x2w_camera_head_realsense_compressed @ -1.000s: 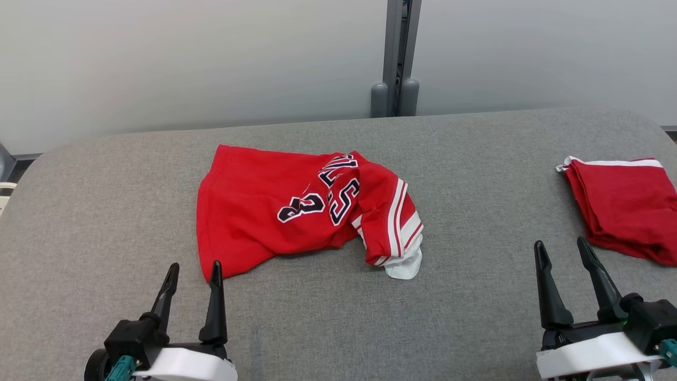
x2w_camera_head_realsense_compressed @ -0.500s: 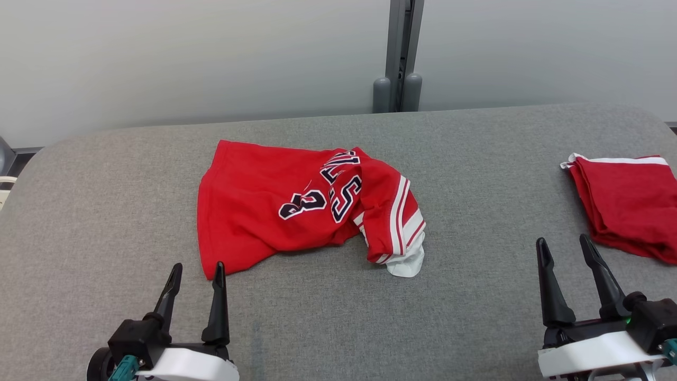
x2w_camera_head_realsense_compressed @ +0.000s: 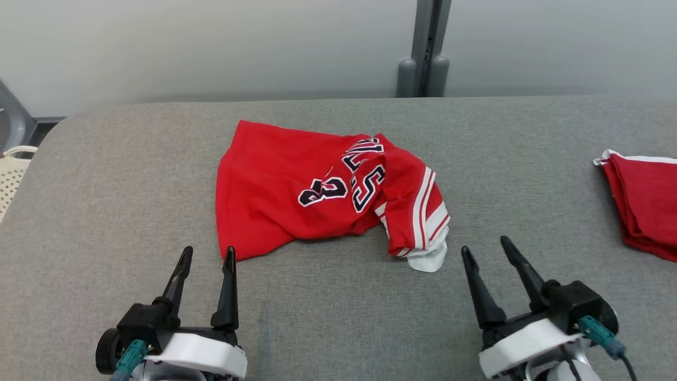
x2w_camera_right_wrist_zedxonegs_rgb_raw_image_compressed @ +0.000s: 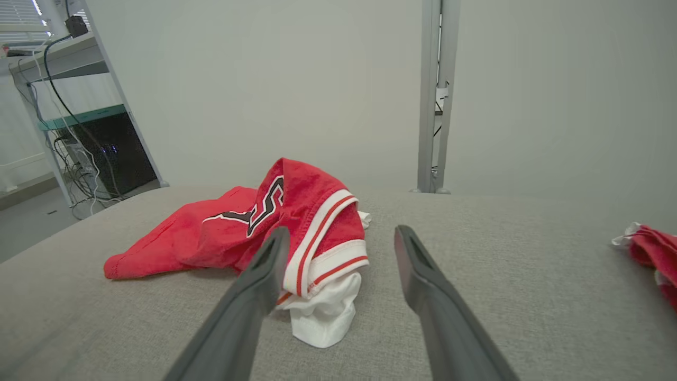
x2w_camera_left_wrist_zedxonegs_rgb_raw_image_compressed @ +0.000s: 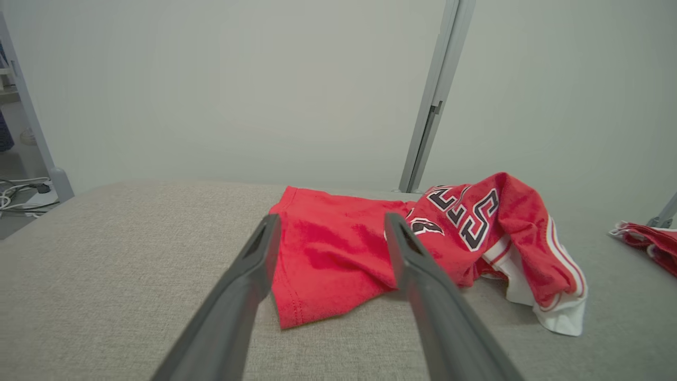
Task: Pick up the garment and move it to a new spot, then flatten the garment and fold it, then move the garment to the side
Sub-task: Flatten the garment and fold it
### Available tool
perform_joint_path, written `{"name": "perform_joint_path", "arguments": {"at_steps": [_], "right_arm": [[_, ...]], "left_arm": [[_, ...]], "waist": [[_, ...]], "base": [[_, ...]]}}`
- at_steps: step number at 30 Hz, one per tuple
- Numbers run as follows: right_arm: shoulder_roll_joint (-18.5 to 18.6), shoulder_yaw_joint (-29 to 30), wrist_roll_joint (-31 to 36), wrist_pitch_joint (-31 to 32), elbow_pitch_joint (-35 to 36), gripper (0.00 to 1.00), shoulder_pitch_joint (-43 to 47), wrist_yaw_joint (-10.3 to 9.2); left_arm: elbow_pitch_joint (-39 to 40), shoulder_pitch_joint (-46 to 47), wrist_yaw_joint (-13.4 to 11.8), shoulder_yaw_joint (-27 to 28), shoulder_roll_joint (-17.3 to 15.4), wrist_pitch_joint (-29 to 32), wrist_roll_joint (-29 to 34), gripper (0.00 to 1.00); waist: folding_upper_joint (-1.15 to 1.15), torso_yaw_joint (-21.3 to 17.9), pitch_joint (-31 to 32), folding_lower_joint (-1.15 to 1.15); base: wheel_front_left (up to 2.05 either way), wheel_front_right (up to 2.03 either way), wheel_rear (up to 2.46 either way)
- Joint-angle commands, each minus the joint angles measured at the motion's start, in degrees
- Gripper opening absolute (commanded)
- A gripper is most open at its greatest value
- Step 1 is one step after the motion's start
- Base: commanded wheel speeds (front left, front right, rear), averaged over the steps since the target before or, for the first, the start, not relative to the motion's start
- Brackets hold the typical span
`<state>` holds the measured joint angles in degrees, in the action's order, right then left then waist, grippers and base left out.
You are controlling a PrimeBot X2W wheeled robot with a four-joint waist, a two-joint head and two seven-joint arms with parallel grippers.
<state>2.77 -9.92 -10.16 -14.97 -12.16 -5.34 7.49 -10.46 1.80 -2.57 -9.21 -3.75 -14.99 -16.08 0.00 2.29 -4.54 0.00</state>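
The garment (x2w_camera_head_realsense_compressed: 285, 190) is a red jersey with dark numbers and white-striped trim, lying crumpled in the middle of the grey padded table (x2w_camera_head_realsense_compressed: 344, 317). It also shows as the jersey (x2w_camera_left_wrist_zedxonegs_rgb_raw_image_compressed: 333, 254) in the left wrist view and the jersey (x2w_camera_right_wrist_zedxonegs_rgb_raw_image_compressed: 211, 238) in the right wrist view. My left gripper (x2w_camera_head_realsense_compressed: 208, 250) is open, its fingertips just short of the jersey's near left corner. My right gripper (x2w_camera_head_realsense_compressed: 484, 244) is open too, a little right of the bunched white end. In the wrist views, the left gripper (x2w_camera_left_wrist_zedxonegs_rgb_raw_image_compressed: 332, 217) and right gripper (x2w_camera_right_wrist_zedxonegs_rgb_raw_image_compressed: 342, 230) hold nothing.
A second red garment (x2w_camera_head_realsense_compressed: 645, 206) lies folded at the table's right side. A pale basket (x2w_camera_head_realsense_compressed: 10, 174) stands beyond the rounded left edge. A grey post (x2w_camera_head_realsense_compressed: 426, 47) rises behind the table against the plain wall.
The head camera has shifted, so the whole scene sits further right. My right gripper has moved left, close to the jersey's white end. The left gripper keeps its place by the corner.
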Motion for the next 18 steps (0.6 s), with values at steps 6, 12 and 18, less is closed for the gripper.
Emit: {"name": "perform_joint_path", "arguments": {"at_steps": [6, 12, 18], "right_arm": [[0.31, -4.37, 2.69, -0.11, -12.23, 1.0, -7.68, 0.01], [0.3, -2.59, 6.27, -0.2, -22.83, 1.0, -13.77, 0.01], [0.31, -1.74, 5.89, -0.17, -28.4, 0.18, -17.09, 0.01]], "left_arm": [[-0.13, 2.6, 0.33, -0.24, 0.14, -0.27, 0.9, 1.0], [0.1, 3.3, 0.29, -0.01, 0.45, -0.27, 0.8, 1.0], [0.34, 2.72, -0.01, 0.5, 0.63, -0.27, 0.38, 1.0]], "waist": [[0.0, 5.79, -2.67, 0.0], [0.0, 10.27, -4.19, 0.0], [0.0, 12.4, -4.47, 0.0]], "base": [[0.0, 0.0, 0.0], [0.0, 0.0, 0.0], [0.0, 0.0, 0.0]]}}
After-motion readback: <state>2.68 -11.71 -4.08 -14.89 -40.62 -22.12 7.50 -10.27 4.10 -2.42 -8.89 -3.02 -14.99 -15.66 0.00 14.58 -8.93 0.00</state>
